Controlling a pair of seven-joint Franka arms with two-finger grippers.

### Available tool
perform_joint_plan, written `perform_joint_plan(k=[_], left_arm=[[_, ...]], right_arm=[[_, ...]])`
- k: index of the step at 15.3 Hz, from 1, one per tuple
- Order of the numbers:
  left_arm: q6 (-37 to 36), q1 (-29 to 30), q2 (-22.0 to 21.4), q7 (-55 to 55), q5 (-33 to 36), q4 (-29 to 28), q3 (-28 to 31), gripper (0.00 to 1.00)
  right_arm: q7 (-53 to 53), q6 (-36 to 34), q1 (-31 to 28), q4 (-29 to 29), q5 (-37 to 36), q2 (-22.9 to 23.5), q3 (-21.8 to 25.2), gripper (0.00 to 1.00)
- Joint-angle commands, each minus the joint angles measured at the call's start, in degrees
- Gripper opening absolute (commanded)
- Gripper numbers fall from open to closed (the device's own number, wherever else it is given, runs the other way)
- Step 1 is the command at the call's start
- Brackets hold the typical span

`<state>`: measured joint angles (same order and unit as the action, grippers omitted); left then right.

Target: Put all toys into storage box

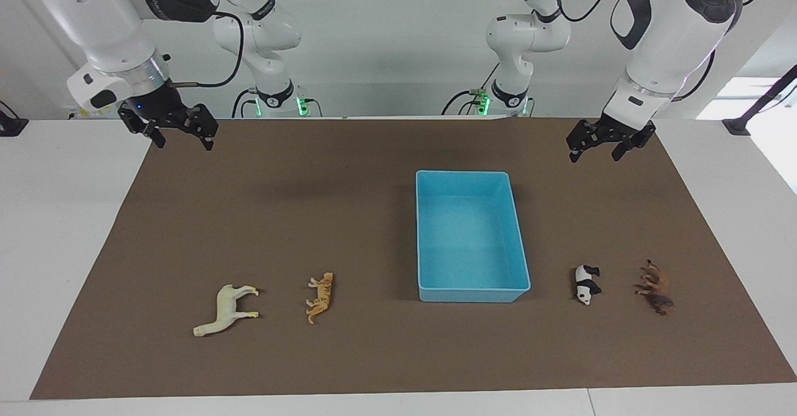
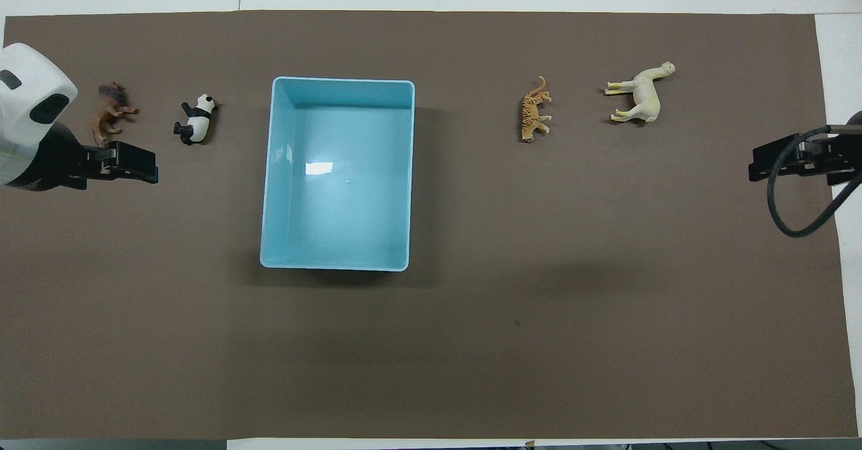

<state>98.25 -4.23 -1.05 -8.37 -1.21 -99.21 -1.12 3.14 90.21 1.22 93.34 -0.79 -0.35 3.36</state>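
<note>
The light-blue storage box (image 1: 429, 241) (image 2: 269, 180) stands empty in the middle of the brown mat. The cream horse (image 1: 225, 309) (image 2: 640, 93) and the orange tiger (image 1: 320, 296) (image 2: 534, 111) lie toward the right arm's end. The panda (image 1: 586, 284) (image 2: 196, 120) and the brown lion (image 1: 655, 286) (image 2: 108, 112) lie toward the left arm's end. All four toys are level with the box's farther wall. My left gripper (image 1: 594, 153) (image 2: 135, 164) is open, empty and raised over the mat's left-arm end. My right gripper (image 1: 183, 143) (image 2: 761, 164) is open, empty and raised over the middle of the mat's right-arm edge.
The brown mat (image 1: 311, 217) covers most of the white table (image 1: 56, 229). The arms' bases (image 1: 277, 101) stand at the table's edge nearest the robots. A black cable (image 2: 794, 214) hangs from the right wrist.
</note>
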Motion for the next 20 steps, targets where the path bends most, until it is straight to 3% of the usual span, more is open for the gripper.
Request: perform_joint_plan(k=[1,5,8,12,13,16,20], left_arm=[[6.1,2.0,-1.1,-6.3,0.0,-2.6,0.0,1.00],[7.8,2.4,-1.0,-8.0,0.0,-2.7,0.0,1.00],[11.5,2.4,1.2,-6.1,4.3,-2.4,0.0,1.00],[13.8,3.6,16.7,-2.9,6.7,8.4,0.0,1.00],[18.7,3.7,20.4,-1.8,7.3,9.3,0.0,1.00],[27.1,4.8,27.2,-1.6,7.5,9.0,0.0,1.00],[32.9,4.8,30.0,2.8,8.1,8.2,0.0,1.00]], right_arm=[[0.5,0.3,-1.2,1.8,0.4,-1.6,-0.6,1.00],[-2.5,6.2,-2.0,3.9,0.4,-0.7,-0.6,1.00],[-3.2,11.9,-2.3,4.4,0.4,4.4,-0.7,1.00],[-2.9,22.1,-2.0,4.4,0.5,12.3,-0.7,1.00],[-3.1,24.3,-1.9,4.4,0.5,13.9,-0.7,1.00],[-3.3,30.1,-1.3,4.4,0.3,17.1,-0.7,1.00],[-7.4,35.1,-1.3,2.7,-0.3,22.6,-0.8,1.00]])
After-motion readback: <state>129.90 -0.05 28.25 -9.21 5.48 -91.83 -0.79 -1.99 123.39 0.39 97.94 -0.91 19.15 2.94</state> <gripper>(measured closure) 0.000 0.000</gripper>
